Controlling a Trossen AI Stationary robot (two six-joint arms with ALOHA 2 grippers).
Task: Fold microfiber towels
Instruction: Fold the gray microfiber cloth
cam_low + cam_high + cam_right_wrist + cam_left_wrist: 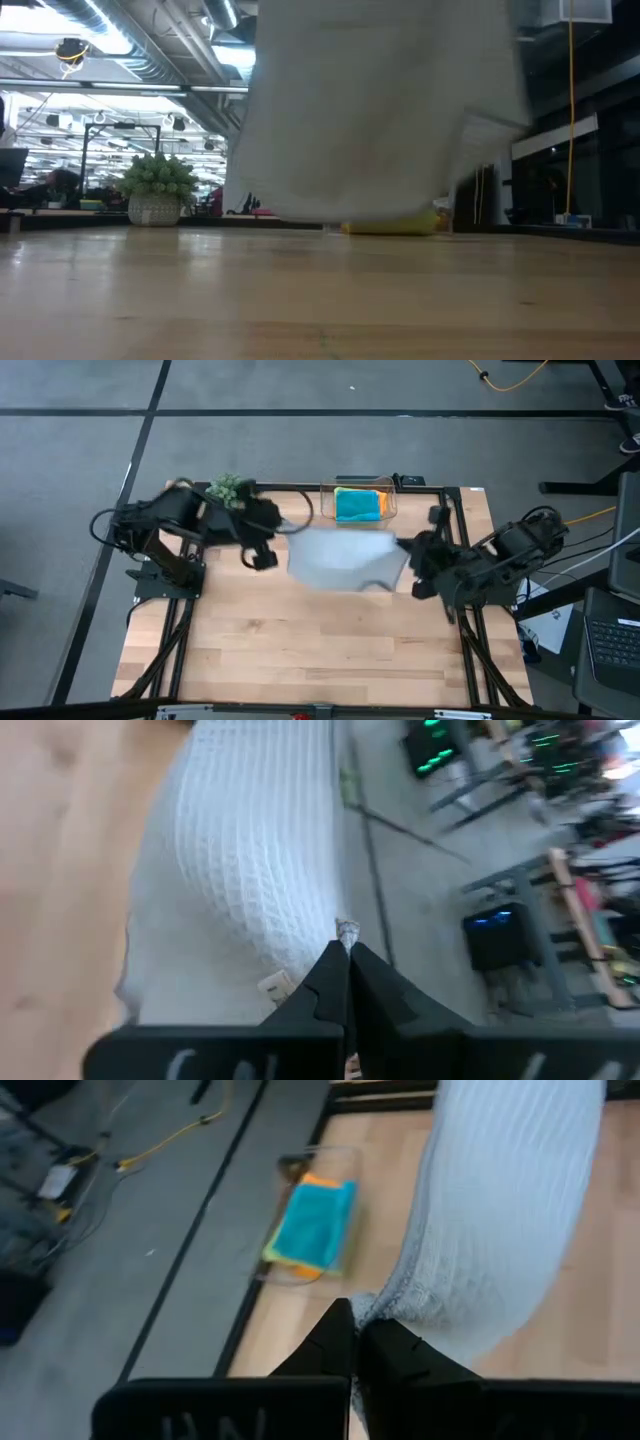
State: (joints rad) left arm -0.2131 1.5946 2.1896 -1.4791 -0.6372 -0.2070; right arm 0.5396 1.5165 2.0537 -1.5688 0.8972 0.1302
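Nearest the low camera lies bare wooden counter [320, 300]; above it the light grey towel [345, 557] hangs lifted, held up between both arms, its lower edge just clear of the boards and blocking most of the view behind. Its long axis runs side to side across the counter, from one hand to the other — sagging in the middle. The left hand [357, 1325] is pinched tight on one corner of the cloth; the right hand [348, 952] is likewise clamped on the opposite corner, a small label showing beside it. Behind the towel, at the far edge, sits a clear box [358, 501] holding the turquoise towel [356, 506] on an orange towel [381, 503]. A small potted plant [230, 488] stands to the box's left, near the left arm.
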